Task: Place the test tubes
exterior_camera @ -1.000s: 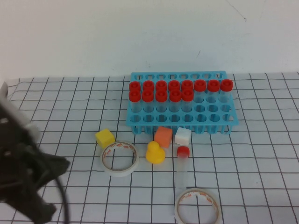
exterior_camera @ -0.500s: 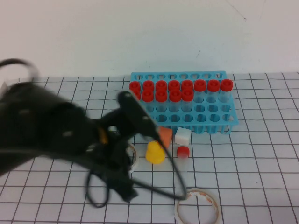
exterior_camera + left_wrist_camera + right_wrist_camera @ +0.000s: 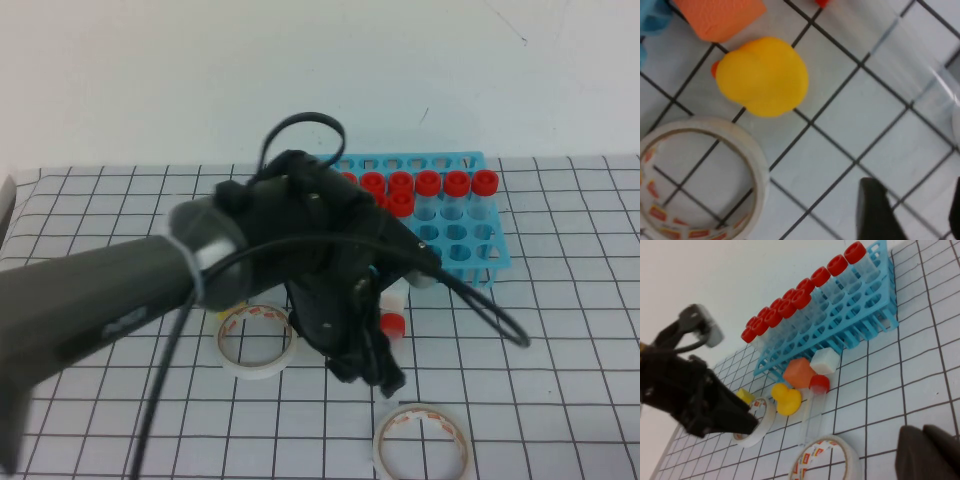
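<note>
A clear test tube with a red cap (image 3: 392, 324) lies flat on the grid mat in front of the blue rack (image 3: 462, 252), which holds several red-capped tubes (image 3: 429, 183). My left gripper (image 3: 368, 374) hovers low beside the lying tube, open, with nothing between its fingers (image 3: 875, 212). In the left wrist view the tube's clear body (image 3: 910, 65) lies just beyond the fingertips. My right gripper (image 3: 923, 432) is shut and empty, low over the mat near the table's front; it is outside the high view. The lying tube (image 3: 812, 410) and rack (image 3: 850, 320) also show in the right wrist view.
A yellow duck (image 3: 762, 75) and an orange block (image 3: 720, 17) sit next to the tube, with a white cube (image 3: 824, 361) by the rack. One tape roll (image 3: 257, 340) lies left of the gripper, another (image 3: 422, 442) at the front. A yellow cube (image 3: 745, 395) is partly hidden.
My left arm has swung from the front left corner over the middle of the mat, down beside the lying tube, and its jaws have opened. The right gripper has stayed shut.
</note>
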